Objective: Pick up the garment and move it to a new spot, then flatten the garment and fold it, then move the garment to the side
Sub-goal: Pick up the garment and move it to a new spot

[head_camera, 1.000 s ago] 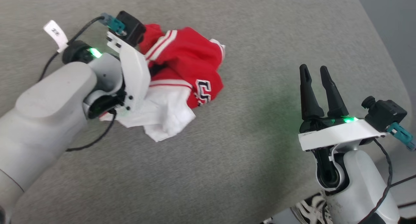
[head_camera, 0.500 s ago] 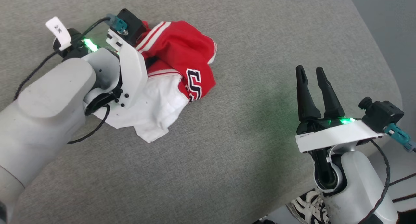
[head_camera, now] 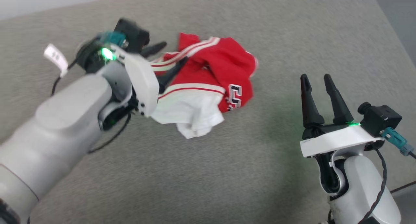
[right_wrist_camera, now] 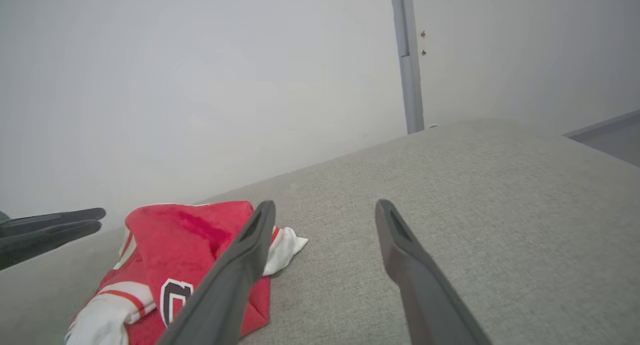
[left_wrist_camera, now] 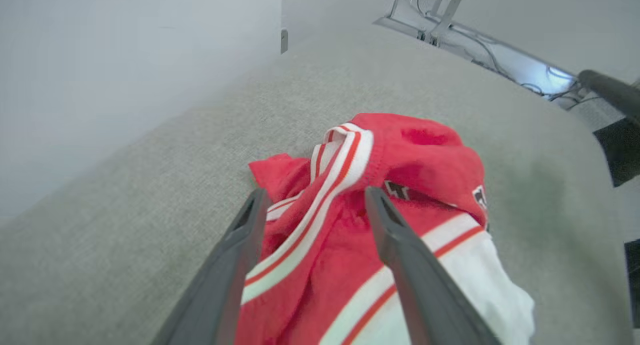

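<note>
Red-and-white garment (head_camera: 211, 78) lies crumpled just left of centre on the grey cloth surface (head_camera: 195, 172), navy letters (head_camera: 234, 95) legible from the head view, my left gripper (head_camera: 174, 52) spread open astride its striped trim (left_wrist_camera: 345, 155) in the wrist view, right gripper (head_camera: 315, 77) open, empty, well apart to the right.

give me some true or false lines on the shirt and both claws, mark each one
1. The left claw is open, its fingers on either side of the garment's striped trim. True.
2. The right claw grips a white sleeve. False: it is open, apart from the garment, holding nothing.
3. The garment lies spread out flat. False: it is crumpled in a heap.
4. The garment rests on a grey fabric surface. True.
</note>
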